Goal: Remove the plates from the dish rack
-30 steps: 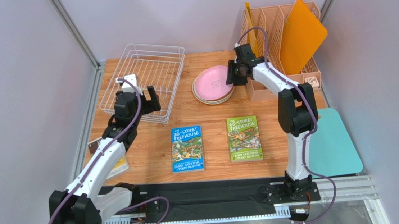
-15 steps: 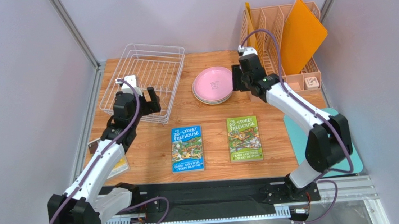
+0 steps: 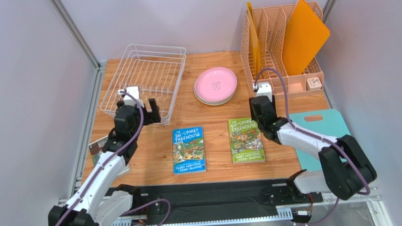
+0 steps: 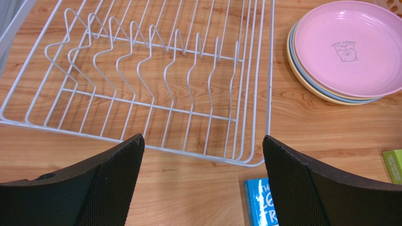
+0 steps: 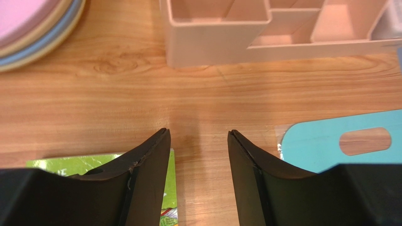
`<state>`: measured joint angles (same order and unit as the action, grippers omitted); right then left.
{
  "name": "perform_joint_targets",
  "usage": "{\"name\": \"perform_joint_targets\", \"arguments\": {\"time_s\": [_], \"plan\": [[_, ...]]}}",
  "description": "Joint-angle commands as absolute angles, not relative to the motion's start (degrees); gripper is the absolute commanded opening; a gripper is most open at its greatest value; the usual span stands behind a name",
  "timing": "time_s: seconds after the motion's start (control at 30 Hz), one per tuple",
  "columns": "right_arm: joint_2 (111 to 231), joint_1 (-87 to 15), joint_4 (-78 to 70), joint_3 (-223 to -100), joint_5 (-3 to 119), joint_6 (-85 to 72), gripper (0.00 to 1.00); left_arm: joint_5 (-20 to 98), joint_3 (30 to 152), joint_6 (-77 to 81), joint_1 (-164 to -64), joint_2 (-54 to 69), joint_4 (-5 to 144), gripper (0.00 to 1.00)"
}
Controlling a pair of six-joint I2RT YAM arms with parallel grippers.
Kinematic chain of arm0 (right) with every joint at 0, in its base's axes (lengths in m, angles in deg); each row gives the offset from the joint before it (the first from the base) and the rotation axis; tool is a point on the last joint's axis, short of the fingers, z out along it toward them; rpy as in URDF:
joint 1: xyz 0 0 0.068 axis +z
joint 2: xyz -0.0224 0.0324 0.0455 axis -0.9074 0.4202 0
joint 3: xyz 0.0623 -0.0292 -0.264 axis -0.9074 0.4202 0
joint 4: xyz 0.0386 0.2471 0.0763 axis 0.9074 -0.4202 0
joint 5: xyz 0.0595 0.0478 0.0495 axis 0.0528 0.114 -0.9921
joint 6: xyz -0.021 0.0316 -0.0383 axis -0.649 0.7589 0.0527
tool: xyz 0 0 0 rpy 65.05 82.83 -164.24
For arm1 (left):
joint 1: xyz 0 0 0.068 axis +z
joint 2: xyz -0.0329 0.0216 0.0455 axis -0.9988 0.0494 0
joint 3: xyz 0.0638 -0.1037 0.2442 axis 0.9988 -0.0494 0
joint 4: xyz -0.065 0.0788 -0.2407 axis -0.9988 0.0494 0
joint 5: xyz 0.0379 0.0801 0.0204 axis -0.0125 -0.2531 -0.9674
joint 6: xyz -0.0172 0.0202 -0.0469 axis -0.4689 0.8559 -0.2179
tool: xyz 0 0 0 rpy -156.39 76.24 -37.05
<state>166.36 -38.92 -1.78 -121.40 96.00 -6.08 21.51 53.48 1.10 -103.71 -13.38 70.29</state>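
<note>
While left claw (image 4: 203,139) and right claw (image 5: 198,134) gape, plates (image 3: 215,86) lie stacked — pink (bear-printed) topmost.

plates (image 3: 215,85) stacked on table (image 3: 187,119) right of dish rack (image 3: 143,84), organizer (image 3: 273,35) farther right

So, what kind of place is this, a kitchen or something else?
Probably a robot test cell, not a real kitchen: plain grey walls close in a small wooden table, the left arm and right arm are bolted at its near edge, and the dish rack, plates and books look like props.
</note>
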Motion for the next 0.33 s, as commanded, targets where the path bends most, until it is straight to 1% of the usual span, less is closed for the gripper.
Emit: {"name": "perform_joint_targets", "arguments": {"time_s": [0.0,0.13,0.3], "plan": [[159.8,-38.5,10.3,-119.5,102.7,-7.2,0.53,22.5,52.1,3.1,-104.0,-17.5,65.7,0.99],[156.5,-38.6,10.9,-117.4,105.5,-6.3,0.54,22.2,51.2,3.3,-104.0,-19.9,66.8,0.99],[155.2,-38.6,11.7,-115.8,110.0,-6.0,0.54,21.0,49.2,4.1,-104.0,-22.9,66.6,0.99]]}}
